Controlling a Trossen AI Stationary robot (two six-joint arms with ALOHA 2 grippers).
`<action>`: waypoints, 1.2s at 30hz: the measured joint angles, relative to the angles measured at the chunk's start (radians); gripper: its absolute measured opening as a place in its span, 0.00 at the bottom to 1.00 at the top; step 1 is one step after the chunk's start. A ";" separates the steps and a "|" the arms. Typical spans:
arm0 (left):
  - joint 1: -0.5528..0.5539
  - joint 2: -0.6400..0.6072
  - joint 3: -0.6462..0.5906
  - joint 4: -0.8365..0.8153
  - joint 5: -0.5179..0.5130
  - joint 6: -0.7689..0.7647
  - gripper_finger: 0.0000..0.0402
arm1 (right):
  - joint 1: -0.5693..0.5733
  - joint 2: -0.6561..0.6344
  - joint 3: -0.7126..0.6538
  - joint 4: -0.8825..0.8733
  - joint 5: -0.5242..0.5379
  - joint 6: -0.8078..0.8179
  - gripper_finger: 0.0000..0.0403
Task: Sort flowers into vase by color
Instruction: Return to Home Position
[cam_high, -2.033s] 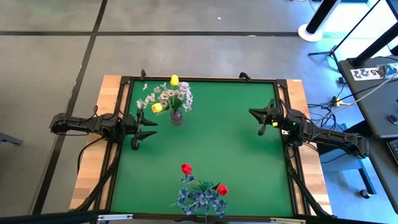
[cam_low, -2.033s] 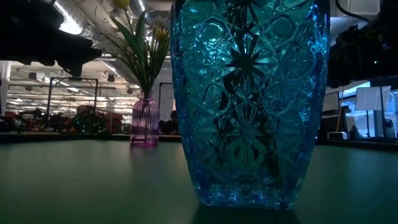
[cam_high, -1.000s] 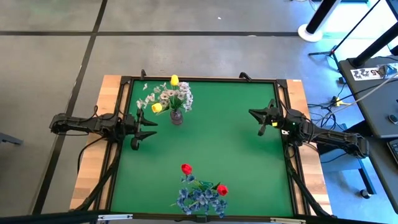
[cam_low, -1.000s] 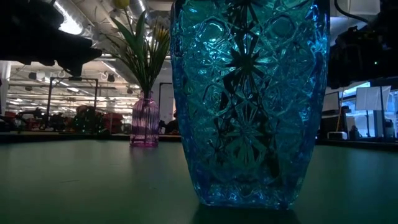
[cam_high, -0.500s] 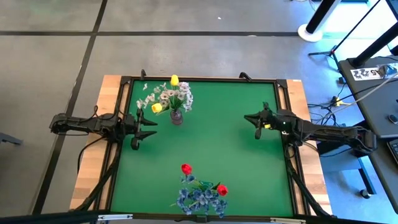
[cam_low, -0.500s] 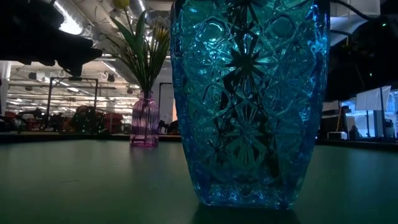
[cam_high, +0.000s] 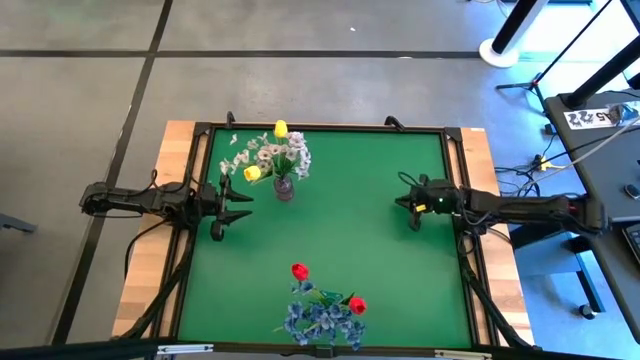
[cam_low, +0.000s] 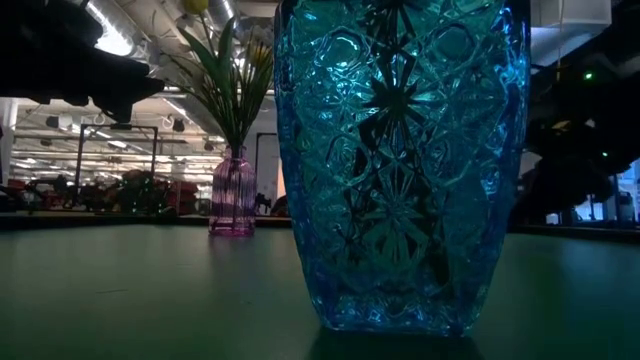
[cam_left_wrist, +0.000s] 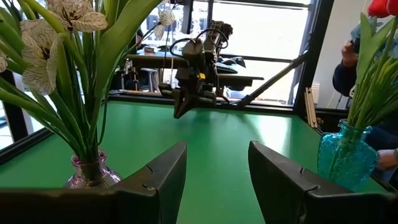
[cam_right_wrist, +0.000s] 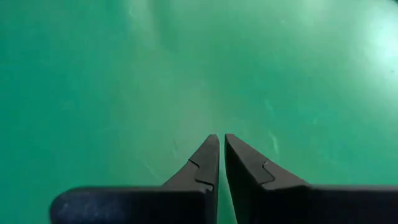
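Note:
A small purple vase (cam_high: 284, 187) at the far left holds yellow tulips (cam_high: 280, 128) and white sprays (cam_high: 262, 152). By the near edge a blue cut-glass vase (cam_low: 400, 165) holds two red tulips (cam_high: 299, 271) and a bushy blue bunch (cam_high: 318, 322). My left gripper (cam_high: 243, 203) stands open at the left edge, level, beside the purple vase (cam_left_wrist: 93, 177). My right gripper (cam_high: 408, 205) is shut over the bare mat at the right and slants down; its fingers (cam_right_wrist: 222, 155) have nothing between them.
The green mat (cam_high: 360, 250) lies bare between the two vases and between the arms. A raised black frame (cam_high: 330, 128) runs round the table. In the left wrist view a person (cam_left_wrist: 364, 59) shows beyond the table near the blue vase (cam_left_wrist: 348, 158).
My right gripper has sunk near the right edge, tipping its fingers down at the mat. It has stayed shut. The flowers and both vases have not moved.

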 joint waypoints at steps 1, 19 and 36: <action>0.000 0.000 0.000 0.000 0.000 0.000 0.42 | 0.000 -0.027 -0.001 -0.013 0.000 0.002 0.07; 0.000 0.000 0.000 0.000 -0.003 0.000 0.42 | 0.165 -0.419 0.002 -0.043 0.003 0.002 0.07; 0.000 0.000 0.000 0.000 -0.003 0.000 0.42 | 0.242 -0.636 0.002 -0.041 0.002 0.002 0.07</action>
